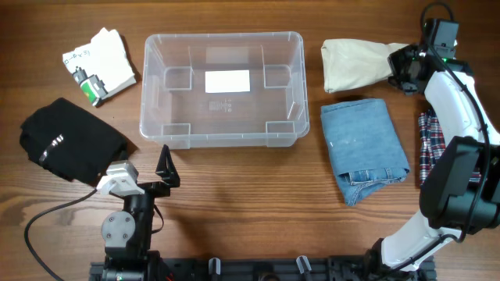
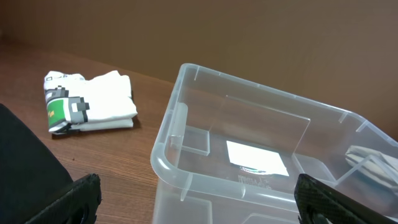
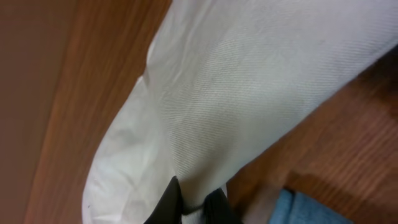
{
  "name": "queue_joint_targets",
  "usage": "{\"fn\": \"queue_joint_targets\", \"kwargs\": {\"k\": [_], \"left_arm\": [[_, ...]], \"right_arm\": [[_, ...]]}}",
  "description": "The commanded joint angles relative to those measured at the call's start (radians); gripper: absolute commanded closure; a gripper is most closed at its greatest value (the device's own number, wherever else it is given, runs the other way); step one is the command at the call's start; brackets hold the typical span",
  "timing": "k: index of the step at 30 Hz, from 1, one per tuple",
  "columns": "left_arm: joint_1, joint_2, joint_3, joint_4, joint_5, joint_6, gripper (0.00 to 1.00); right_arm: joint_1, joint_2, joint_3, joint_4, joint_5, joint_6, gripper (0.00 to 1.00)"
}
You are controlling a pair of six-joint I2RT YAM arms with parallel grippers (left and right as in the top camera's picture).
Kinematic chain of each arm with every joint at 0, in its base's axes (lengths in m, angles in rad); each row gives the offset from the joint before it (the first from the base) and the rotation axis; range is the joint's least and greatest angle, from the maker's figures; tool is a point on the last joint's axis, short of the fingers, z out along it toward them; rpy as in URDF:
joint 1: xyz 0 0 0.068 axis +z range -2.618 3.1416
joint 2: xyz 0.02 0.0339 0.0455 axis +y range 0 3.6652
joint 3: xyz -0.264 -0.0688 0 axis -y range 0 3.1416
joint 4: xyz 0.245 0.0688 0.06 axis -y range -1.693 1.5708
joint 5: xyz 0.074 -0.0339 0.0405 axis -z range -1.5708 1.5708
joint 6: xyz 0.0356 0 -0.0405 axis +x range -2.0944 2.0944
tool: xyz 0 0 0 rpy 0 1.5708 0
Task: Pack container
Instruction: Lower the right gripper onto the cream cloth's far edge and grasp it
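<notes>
- From above, the clear container (image 1: 180,101) sits on the wood table (image 1: 258,203), at the back and near the middle. It has nothing in it but a white label (image 1: 227,81) on its floor.
- My left pincer (image 1: 142,170) is just in front of the container. A black cloth (image 1: 70,140) lies to its left, and a folded white shirt (image 1: 100,66) lies left of the container.
- My right pincer (image 1: 402,70) is at the right end of a cream cloth (image 1: 355,64), to the right of the container. Folded blue jeans (image 1: 363,144) lie in front of that cloth, with a checked cloth (image 1: 430,148) beside them.
- From my left wrist, my left pincer (image 2: 199,205) is wide open and holds nothing. The container's rim (image 2: 165,155) is right ahead.
- From my right wrist, my right pincer (image 3: 193,202) is pinched tight on a fold of the cream cloth (image 3: 249,93).
</notes>
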Motion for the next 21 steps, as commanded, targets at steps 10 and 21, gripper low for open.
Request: {"fn": "queue_joint_targets", "kwargs": {"k": [10, 21], "left_arm": [[0.007, -0.005, -0.006, 0.003, 0.011, 0.024, 0.0], [0.007, -0.005, -0.006, 0.003, 0.011, 0.024, 0.0]], "right_arm": [[0.001, 0.019, -0.008, -0.081, 0.087, -0.017, 0.76], [0.0, 0.058, -0.008, -0.195, 0.097, 0.017, 0.26]]}}
